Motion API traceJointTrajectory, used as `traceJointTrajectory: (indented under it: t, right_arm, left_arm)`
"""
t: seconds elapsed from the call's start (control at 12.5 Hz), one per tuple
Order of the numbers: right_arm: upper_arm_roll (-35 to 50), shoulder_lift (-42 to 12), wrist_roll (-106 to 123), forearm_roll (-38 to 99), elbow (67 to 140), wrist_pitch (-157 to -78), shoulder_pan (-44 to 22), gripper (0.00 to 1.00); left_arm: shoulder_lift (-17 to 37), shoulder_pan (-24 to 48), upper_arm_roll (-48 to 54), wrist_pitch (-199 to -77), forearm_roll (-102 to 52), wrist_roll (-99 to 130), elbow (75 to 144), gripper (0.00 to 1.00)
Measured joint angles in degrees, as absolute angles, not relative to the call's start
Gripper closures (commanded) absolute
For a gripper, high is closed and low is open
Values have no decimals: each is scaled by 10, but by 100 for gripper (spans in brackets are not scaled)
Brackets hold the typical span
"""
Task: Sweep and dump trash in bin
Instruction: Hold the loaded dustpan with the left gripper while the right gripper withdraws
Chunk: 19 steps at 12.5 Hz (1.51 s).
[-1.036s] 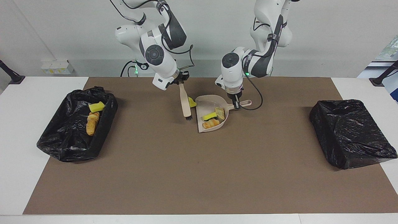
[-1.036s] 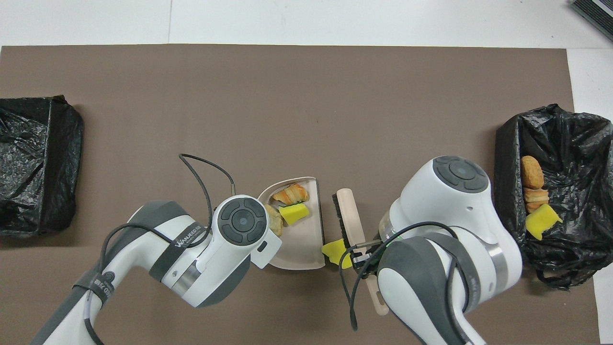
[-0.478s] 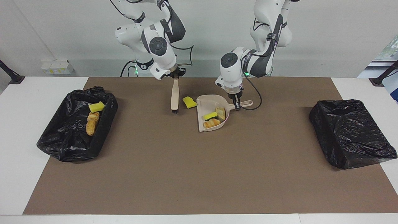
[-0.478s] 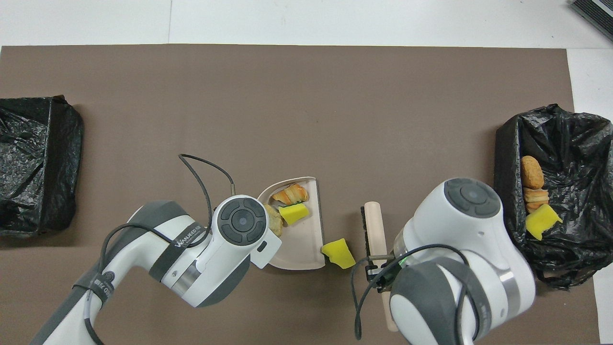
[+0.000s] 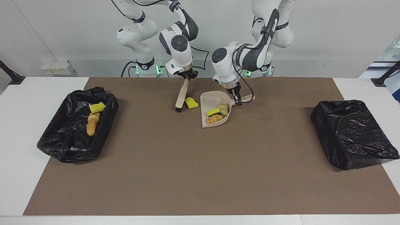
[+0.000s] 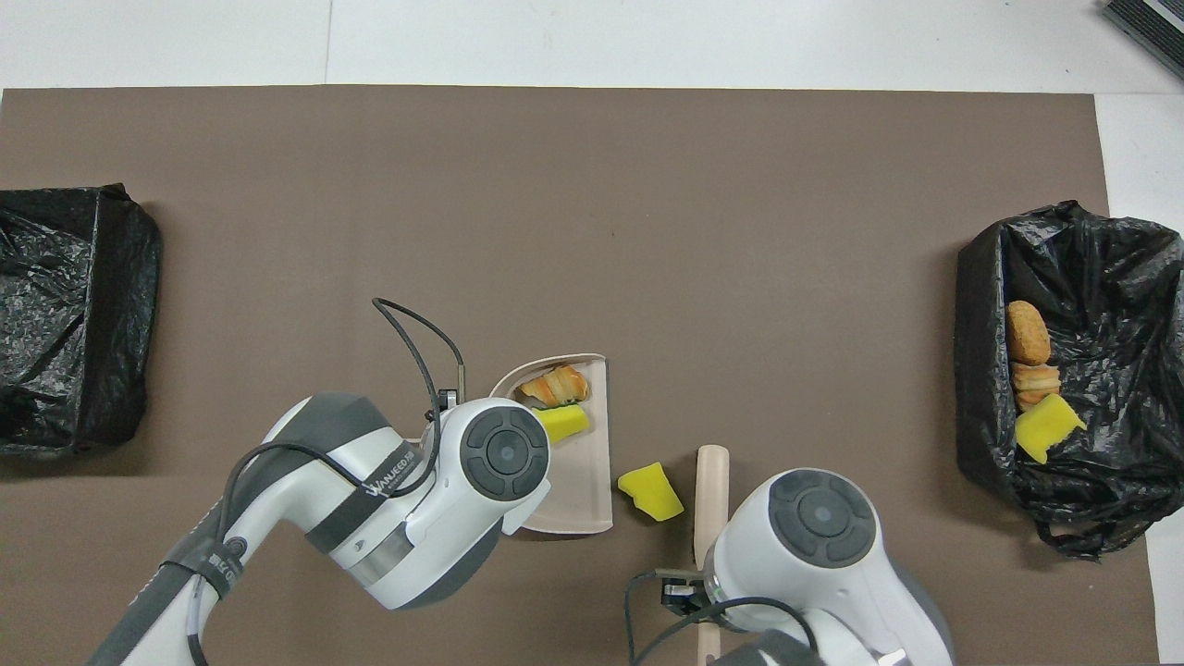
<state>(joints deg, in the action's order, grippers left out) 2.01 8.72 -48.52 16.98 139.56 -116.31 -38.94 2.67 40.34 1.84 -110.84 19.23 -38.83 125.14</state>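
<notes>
Brush (image 5: pixel 182 96) swung back beside loose yellow sponge (image 5: pixel 191 102); dustpan (image 5: pixel 215 108) shifted.
Brush handle is clamped by right gripper (image 5: pixel 187 77), dustpan handle by left gripper (image 5: pixel 237 99); lined bins (image 5: pixel 78 125) flank.

Brown mat (image 5: pixel 193 175), white table (image 5: pixel 18 125)

sponge piece (image 5: pixel 191 102) between brush (image 5: pixel 181 97), dustpan (image 5: pixel 210 122)

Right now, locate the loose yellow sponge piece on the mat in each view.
Facing view: the loose yellow sponge piece lies on the mat between the brush and the dustpan.
Overhead view: it lies between the same two.
Shared landmark: the dustpan's open edge.
</notes>
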Motion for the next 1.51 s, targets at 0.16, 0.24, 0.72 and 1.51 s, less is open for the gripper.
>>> traceJointTrajectory:
  t: [0.16, 0.24, 0.72, 1.51]
  right_arm:
    - [20, 63, -459, 173, 1373, -1169, -392, 100]
    - [20, 57, -414, 179, 1365, -1169, -392, 100]
    - [17, 45, -112, 272, 1356, -1178, -370, 100]
    - [16, 38, -71, 286, 1355, -1178, -348, 100]
  left_arm:
    - [27, 403, 17, -1108, 192, -385, 1252, 100]
    - [27, 403, 17, -1108, 192, -385, 1253, 100]
    - [27, 386, 12, -1118, 192, -387, 1257, 100]
    - [37, 318, 10, -1199, 157, -506, 1263, 100]
